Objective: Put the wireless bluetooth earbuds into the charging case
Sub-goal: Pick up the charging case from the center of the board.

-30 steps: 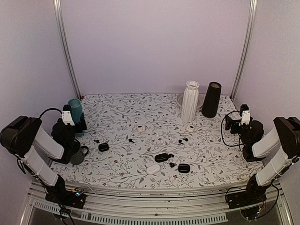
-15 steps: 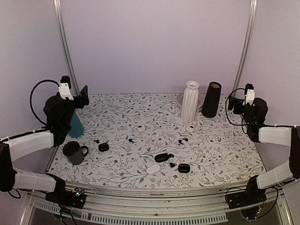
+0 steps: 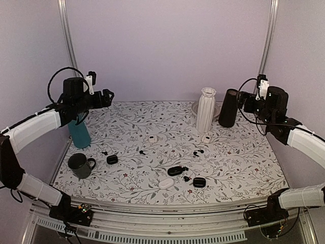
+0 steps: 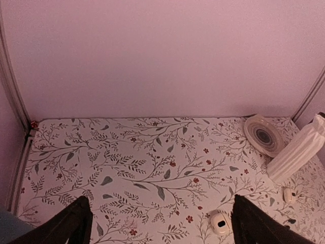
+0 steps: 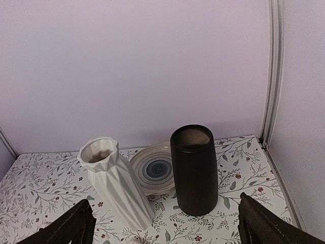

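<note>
no brand or lettering can be read; any marks on the little cases are too small to tell. the left gripper (image 3: 108, 94) hangs high in the upper left of the top view, over the back left corner of the floral table (image 3: 127, 122). its jaws are spread wide with nothing between them, and its wrist view shows cloth with a small white case lying on it between the two dark fingers (image 4: 71, 223). the right gripper (image 3: 240, 97) is raised at the upper right, just beside the rim of the black vase (image 3: 228, 108). its jaws are equally wide and empty, though whether it touches the vase i cannot tell.

the black earbuds (image 3: 197, 152) lie loose on the cloth near the middle of the frame, a second earbud (image 3: 142, 152) further left, apart from every case. a black charging case (image 3: 175, 171), which seems to be open, sits lower centre. a white case (image 3: 166, 183) and a shut black case (image 3: 199, 182) lie near it. a white ribbed vase (image 3: 205, 109) stands beside the black one, with a plate (image 3: 195, 107) behind it.
</note>
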Action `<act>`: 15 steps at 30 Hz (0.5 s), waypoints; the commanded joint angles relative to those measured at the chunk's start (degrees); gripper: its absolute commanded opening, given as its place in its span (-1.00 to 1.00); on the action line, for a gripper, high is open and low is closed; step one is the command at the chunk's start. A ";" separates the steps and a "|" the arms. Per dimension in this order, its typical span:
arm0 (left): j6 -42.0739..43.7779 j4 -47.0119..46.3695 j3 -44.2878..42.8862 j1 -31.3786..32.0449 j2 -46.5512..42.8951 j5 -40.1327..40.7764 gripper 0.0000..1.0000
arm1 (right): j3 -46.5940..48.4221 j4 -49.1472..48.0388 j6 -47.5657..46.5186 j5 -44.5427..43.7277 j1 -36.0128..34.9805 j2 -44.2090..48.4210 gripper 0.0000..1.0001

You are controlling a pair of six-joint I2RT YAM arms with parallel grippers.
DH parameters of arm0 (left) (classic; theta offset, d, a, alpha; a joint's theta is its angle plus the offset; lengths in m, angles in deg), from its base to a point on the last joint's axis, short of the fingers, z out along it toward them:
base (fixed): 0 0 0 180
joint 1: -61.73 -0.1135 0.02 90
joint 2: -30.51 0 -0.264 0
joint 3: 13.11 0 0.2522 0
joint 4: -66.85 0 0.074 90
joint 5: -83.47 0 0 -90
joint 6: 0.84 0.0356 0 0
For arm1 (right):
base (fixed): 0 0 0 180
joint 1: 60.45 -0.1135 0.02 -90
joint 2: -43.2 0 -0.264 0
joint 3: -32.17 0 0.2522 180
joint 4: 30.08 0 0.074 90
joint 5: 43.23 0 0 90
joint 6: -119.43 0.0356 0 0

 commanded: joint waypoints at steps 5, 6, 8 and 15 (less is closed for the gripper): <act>-5.07 3.36 -2.00 1.17 1.81 -2.81 0.92 | -6.80 2.35 11.49 -12.94 0.70 9.66 0.98; -4.97 2.50 -1.38 1.79 1.29 -2.19 0.92 | -6.78 2.82 9.88 -12.33 0.69 9.72 0.98; -3.68 2.91 -1.57 3.23 1.16 0.40 0.92 | -5.78 5.09 8.30 -11.40 0.73 8.55 0.98; 3.55 -2.68 2.13 8.03 -2.46 7.21 0.92 | -3.60 10.84 9.43 -5.18 0.72 3.60 0.98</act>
